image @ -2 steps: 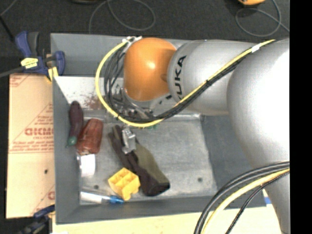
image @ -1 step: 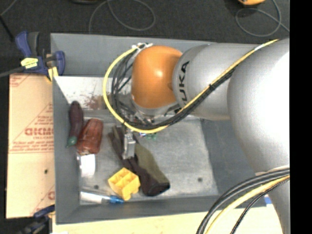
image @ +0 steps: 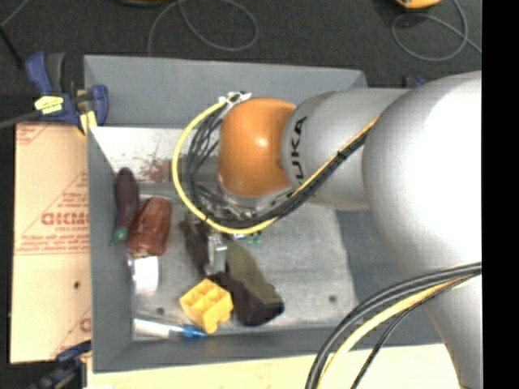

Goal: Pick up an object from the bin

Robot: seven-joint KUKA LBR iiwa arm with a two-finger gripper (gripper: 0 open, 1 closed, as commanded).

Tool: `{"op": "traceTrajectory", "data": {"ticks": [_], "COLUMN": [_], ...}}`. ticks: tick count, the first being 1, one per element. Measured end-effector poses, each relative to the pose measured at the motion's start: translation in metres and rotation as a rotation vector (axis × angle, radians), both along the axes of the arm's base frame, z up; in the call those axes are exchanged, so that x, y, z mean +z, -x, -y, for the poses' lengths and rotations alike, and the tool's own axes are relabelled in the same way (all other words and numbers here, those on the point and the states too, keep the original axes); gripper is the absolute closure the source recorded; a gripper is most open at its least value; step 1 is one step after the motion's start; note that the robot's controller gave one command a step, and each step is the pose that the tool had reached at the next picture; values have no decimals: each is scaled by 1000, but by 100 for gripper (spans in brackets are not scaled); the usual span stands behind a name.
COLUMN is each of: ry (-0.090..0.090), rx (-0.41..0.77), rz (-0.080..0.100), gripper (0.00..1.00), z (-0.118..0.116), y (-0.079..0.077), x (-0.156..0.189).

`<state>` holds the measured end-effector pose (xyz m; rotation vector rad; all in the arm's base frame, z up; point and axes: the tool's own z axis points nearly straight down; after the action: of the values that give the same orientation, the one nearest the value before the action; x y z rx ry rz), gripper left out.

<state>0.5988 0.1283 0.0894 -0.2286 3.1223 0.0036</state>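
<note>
Tool [image: 216, 254] hangs low in the bin [image: 312, 250], over the dark olive-brown lump [image: 253, 290] that lies toward 6 o'clock touching the yellow block [image: 207, 302], probably placed so to take it, though open or closed I cannot tell

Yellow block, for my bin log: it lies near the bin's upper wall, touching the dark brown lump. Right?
Not quite. In the camera view the yellow block lies near the lower wall of the bin, not the upper one. It does touch the dark brown lump.
</note>
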Motion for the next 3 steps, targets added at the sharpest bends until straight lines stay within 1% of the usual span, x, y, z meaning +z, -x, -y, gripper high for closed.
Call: {"op": "traceTrajectory", "data": {"ticks": [1, 3], "ry": [-5, -6], "rx": [-107, -108], "rz": [3, 3], "gripper": [100, 100], "z": [15, 16], "y": [10, 10], "x": [-15, -13]}}
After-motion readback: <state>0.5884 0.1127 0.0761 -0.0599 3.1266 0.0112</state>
